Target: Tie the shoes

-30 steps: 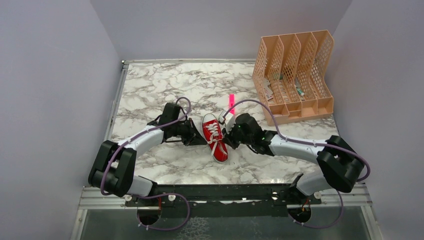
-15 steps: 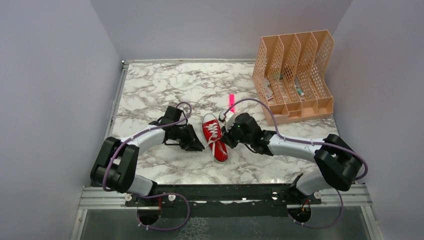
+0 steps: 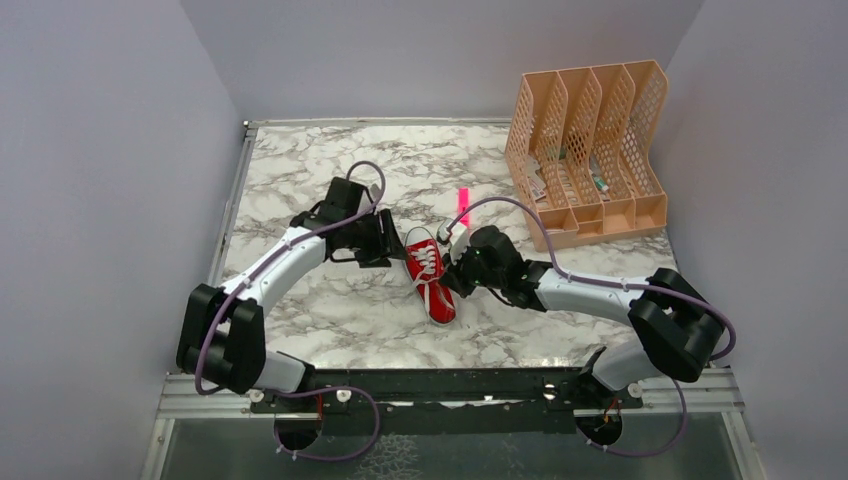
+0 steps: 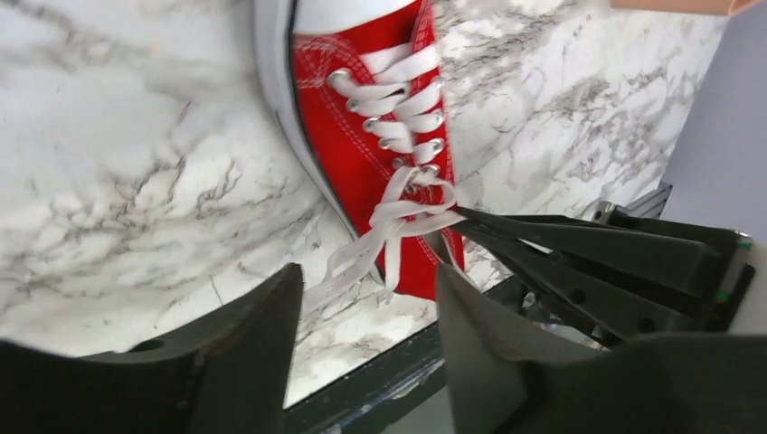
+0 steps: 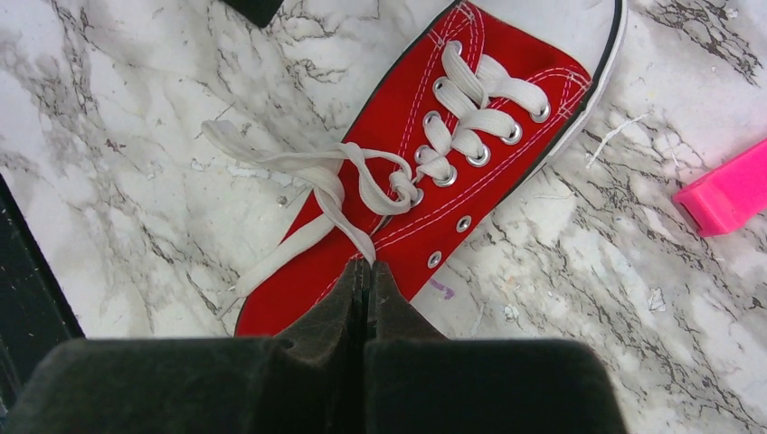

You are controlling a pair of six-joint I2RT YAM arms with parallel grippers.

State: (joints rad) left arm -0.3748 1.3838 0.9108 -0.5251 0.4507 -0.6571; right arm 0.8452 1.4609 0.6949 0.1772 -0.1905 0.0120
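Note:
The red shoe [image 3: 436, 296] lies in the middle of the marble table, its white toe cap pointing away from the arms. Its white laces [image 5: 317, 176] are crossed in a loose knot, with a loop and a free end trailing onto the marble. My right gripper [image 5: 364, 268] is shut on one lace strand just above the shoe's side. In the left wrist view its dark fingers [image 4: 579, 249] pinch that strand taut. My left gripper [image 4: 369, 271] stands open to the left of the shoe [image 4: 371, 117], nothing between its fingers. A lace end [image 4: 348, 271] lies just beyond them.
A slim pink marker [image 3: 463, 205] lies on the marble just beyond the shoe's toe. An orange mesh file organizer [image 3: 590, 150] holding some papers stands at the back right. The table's dark front rail [image 3: 450, 385] runs close behind the shoe's heel.
My left gripper has opened and moved alongside the shoe, toward the back of the table. The right gripper stays shut on its lace strand in about the same place.

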